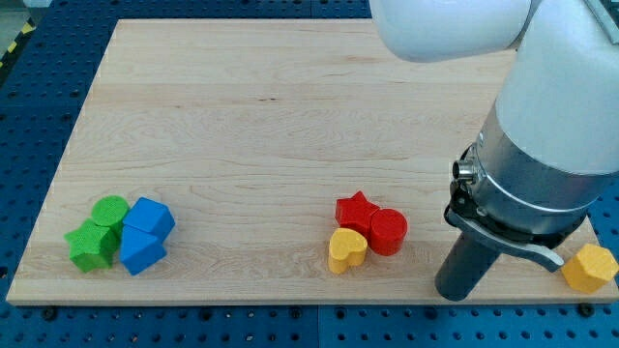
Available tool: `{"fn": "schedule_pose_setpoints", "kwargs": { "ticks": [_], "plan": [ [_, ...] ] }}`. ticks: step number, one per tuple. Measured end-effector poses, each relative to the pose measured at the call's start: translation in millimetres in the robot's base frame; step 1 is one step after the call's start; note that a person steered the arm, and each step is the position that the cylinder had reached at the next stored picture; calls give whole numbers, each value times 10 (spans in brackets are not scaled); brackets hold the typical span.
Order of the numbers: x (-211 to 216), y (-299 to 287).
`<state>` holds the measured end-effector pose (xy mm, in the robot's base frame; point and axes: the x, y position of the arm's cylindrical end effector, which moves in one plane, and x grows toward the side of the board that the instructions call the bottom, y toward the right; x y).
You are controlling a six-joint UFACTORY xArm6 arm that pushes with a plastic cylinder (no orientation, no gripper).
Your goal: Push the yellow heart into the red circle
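tabletop (290, 116): pale wood board, blue pegboard around it. arm body (551, 126) fills the view's top right, white over grey. the tool is a plain dark rod with no jaws, so nothing released or clenched, and it grasps nothing; my tip (456, 293) sits near the view's bottom edge, well to the view's right of the red circle, touching no block. view's bottom left cluster: two blue blocks (143, 235) pressed against two green blocks (98, 232). centre bottom: red star (354, 210), red circle (389, 231) just right of it, yellow heart (346, 249) tucked below the star, touching the circle's left side. yellow block (589, 268) at the far right edge.
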<state>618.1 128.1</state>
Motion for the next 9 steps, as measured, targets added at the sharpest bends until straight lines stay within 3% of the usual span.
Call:
{"fn": "schedule_pose_setpoints", "kwargs": {
  "ticks": [6,9],
  "plan": [
    [-39,-1305],
    [-228,-1429]
  ]
}}
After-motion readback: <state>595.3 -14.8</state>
